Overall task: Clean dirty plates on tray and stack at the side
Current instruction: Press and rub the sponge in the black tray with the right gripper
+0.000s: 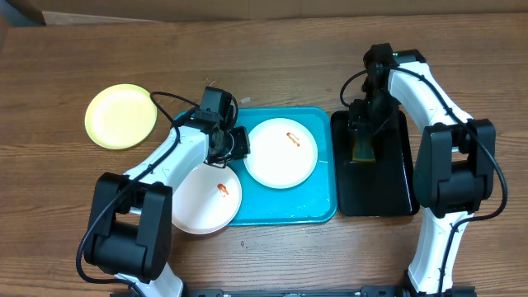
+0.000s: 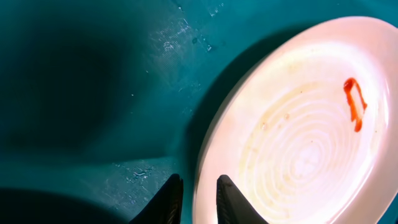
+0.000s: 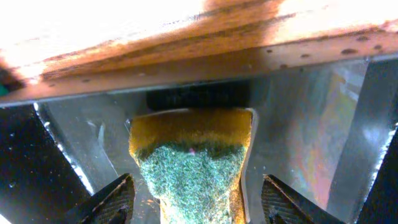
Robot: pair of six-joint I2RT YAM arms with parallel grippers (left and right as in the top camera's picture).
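Observation:
On the turquoise tray (image 1: 285,213) lies a white plate (image 1: 280,153) with a red smear. A second smeared white plate (image 1: 205,200) rests half over the tray's left rim. The yellow-green plate (image 1: 120,116) sits on the table at the far left. My left gripper (image 1: 235,143) is at the tray plate's left edge. In the left wrist view its jaws (image 2: 198,200) stand a narrow gap apart astride that plate's (image 2: 298,143) rim, with tray (image 2: 93,93) showing beside it. My right gripper (image 1: 363,132) hangs open around a sponge (image 3: 193,162), without touching it.
A black tray (image 1: 396,190) stands right of the turquoise one and holds the yellow sponge with its green scrub face (image 1: 361,148). Wooden table surrounds both trays.

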